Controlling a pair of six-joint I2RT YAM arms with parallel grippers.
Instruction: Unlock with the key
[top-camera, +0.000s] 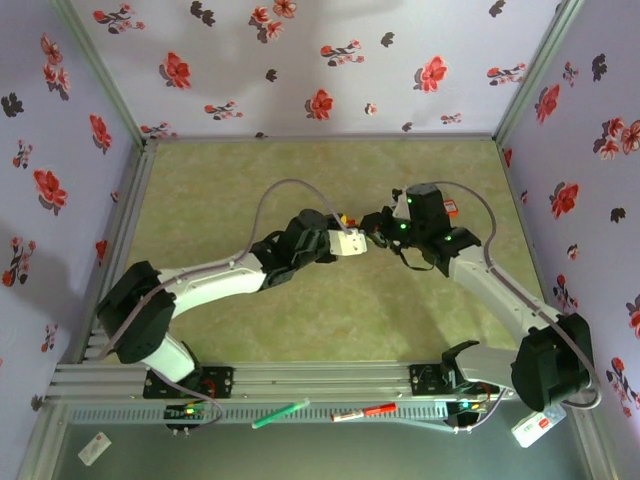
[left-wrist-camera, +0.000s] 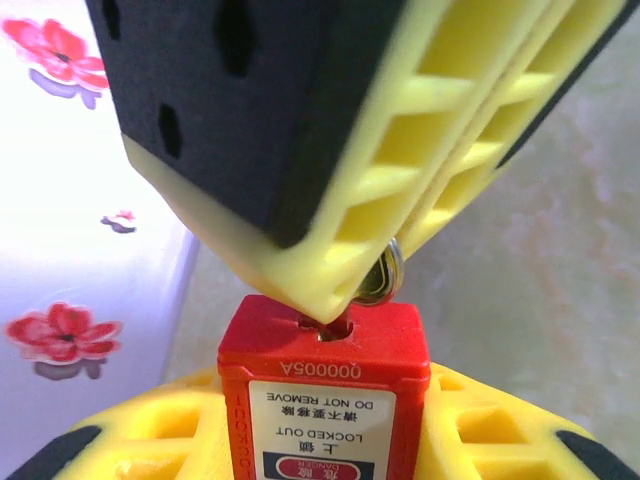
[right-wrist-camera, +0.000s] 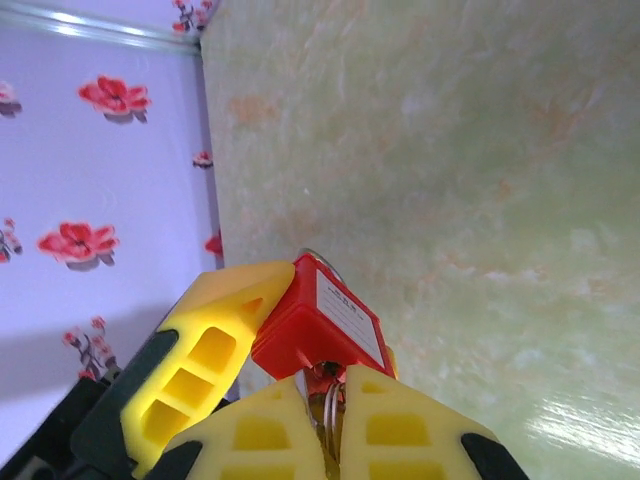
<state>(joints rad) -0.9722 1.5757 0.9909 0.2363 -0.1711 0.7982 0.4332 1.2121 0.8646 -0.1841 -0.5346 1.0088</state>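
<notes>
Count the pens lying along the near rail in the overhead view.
2: a green pen lies left of centre, a red-and-white pen just right of it. Others may be hidden.

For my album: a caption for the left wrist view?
Left pincer grips red padlock; right pincer holds key at its keyhole.

Desk (top-camera: 250, 190): flat top, pale green-beige mottled surface, slight sheen in the right wrist view. Purple floral wall panels (top-camera: 330, 60) close off its left, far and right edges. A silver aluminium rail (top-camera: 320, 377) runs along the near edge, with both black arm bases (top-camera: 190, 380) bolted on it. In front of the rail, a grey ledge (top-camera: 300, 450) carries a green pen (top-camera: 280, 414), a red-and-white pen (top-camera: 363, 411) near it but not touching, and a white tag (top-camera: 95, 449) at the left end.
</notes>
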